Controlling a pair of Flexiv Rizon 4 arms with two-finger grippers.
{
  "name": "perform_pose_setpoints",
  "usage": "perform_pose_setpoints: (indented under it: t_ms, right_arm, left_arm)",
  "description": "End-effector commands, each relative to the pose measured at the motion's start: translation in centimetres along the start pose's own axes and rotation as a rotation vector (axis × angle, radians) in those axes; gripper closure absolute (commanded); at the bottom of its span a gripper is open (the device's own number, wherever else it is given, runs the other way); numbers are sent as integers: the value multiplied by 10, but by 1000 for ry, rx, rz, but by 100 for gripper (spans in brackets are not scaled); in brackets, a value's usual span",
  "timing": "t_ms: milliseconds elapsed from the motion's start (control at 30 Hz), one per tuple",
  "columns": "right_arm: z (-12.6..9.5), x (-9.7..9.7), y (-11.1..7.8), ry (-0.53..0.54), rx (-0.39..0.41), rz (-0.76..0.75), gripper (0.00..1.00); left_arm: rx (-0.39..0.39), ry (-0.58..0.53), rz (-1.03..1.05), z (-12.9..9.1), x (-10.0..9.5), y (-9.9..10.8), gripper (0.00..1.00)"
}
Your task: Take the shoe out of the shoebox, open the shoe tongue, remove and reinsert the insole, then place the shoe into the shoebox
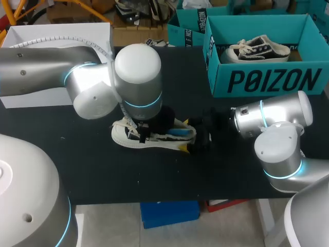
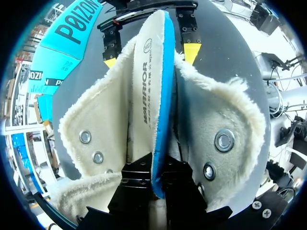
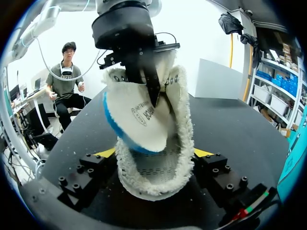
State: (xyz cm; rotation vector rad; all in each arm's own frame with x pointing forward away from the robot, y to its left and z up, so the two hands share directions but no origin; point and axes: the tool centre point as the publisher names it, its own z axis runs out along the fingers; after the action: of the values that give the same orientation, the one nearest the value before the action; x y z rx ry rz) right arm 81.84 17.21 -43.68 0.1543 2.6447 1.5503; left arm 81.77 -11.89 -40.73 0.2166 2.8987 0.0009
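Observation:
A white fleecy shoe [image 1: 126, 135] lies on the black table, its opening turned towards my right arm. My right gripper [image 3: 154, 155] is shut on the shoe [image 3: 180, 120], one yellow fingertip [image 3: 108, 152] pressed against each side. My left gripper [image 2: 154, 179] is shut on the white insole [image 2: 148, 86] with a blue underside. The insole stands half out of the shoe's spread opening [image 2: 216, 124]. From the right wrist the left gripper [image 3: 151, 93] shows above the shoe, pinching the insole [image 3: 139, 120]. The teal shoebox [image 1: 267, 80] stands at the back right.
A black and white shoe [image 1: 259, 49] lies inside the shoebox. A second teal box [image 1: 187, 25] stands behind it, and a white box [image 1: 31, 38] sits at the back left. The table's front edge runs well clear of the shoe.

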Motion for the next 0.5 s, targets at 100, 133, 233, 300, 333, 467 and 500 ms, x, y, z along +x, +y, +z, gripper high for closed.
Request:
perform_pose_setpoints:
  t_ms: [100, 133, 233, 300, 333, 467, 500]
  right_arm:
    - [-1, -2, -4, -2, 3, 2, 100]
    - [-1, -2, -4, -2, 3, 2, 100]
    - [-1, -2, -4, -2, 3, 2, 100]
    - [-1, -2, -4, -2, 3, 2, 100]
    - [-1, -2, -4, -2, 3, 2, 100]
    - [-1, -2, -4, -2, 3, 2, 100]
    - [-1, -2, -4, -2, 3, 2, 100]
  left_arm:
    - [22, -5, 16, -14, 8, 2, 100]
    - [15, 4, 24, -14, 9, -1, 74]
    - [10, 26, 28, -10, 8, -4, 0]
    - [10, 33, 27, -9, 7, -5, 0]
    - [13, 38, 28, -9, 5, -5, 0]
    - [16, 40, 34, -13, 2, -9, 0]
    - [11, 36, 38, -14, 2, -10, 0]
